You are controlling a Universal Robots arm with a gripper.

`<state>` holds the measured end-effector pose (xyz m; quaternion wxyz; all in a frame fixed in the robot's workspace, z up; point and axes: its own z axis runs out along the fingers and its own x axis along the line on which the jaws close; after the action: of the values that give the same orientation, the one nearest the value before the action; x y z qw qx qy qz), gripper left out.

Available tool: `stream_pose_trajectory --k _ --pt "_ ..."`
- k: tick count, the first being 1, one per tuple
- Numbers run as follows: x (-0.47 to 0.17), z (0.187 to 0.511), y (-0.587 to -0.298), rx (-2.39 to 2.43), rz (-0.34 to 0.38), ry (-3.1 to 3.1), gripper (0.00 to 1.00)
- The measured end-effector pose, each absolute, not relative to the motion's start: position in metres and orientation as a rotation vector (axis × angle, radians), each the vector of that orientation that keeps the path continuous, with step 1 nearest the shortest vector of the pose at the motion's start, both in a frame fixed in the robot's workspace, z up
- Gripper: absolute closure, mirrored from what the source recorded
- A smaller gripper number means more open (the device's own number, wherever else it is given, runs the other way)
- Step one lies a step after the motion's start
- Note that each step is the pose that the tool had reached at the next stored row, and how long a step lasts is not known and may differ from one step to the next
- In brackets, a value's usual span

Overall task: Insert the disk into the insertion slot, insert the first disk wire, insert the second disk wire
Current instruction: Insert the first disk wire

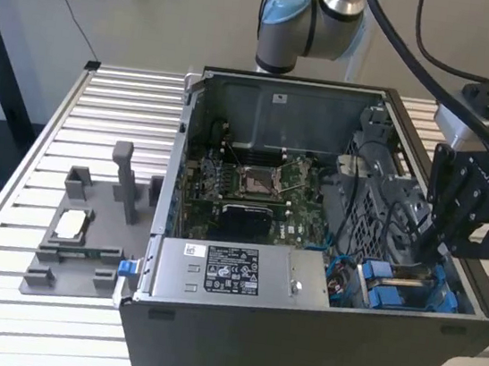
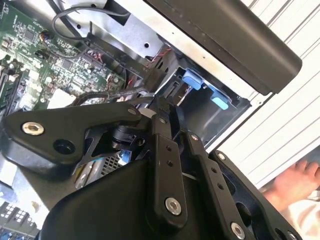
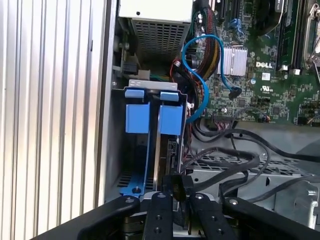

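Closest to the lens in both wrist views is my black claw [image 3: 178, 194]. Its two fingers [image 3: 160, 202] are drawn nearly together, pinching a small black plug [image 3: 178, 184] on the end of a black wire [image 3: 220, 176]. In the exterior view, the arm reaches down into the near corner of an open computer case [image 1: 294, 352], at the exterior view's right. The claw is low beside the drive cage.

The disk [image 3: 170, 120], in its blue carrier, looks already seated. It stands on edge inside the slot [image 3: 114, 150] of the grey cage, with its blue tabs at the opening. The plug is close to the exposed end of the disk, but I cannot tell whether they touch.

I judge the disk step done and the first wire the step in hand. Seating a plug here calls for squaring it to its socket and pressing straight in, gently. Loose black wires and a looping blue cable [image 3: 200, 75] crowd the spot and could snag.

Elsewhere in the case are a green circuit board [image 1: 262, 185] and a grey labelled power box [image 1: 224, 271]. The case sits on a slatted metal table [image 1: 120, 103]. In the second wrist view, a person's hand [image 2: 295, 182] rests on the table outside the case.
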<state>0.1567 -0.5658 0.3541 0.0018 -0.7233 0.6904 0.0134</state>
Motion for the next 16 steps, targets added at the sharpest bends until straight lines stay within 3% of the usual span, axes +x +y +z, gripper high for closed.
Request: stream_pose_trajectory --k 16 --pt "0.161 0.343 -0.566 -2.264 0.042 2.173 0.81"
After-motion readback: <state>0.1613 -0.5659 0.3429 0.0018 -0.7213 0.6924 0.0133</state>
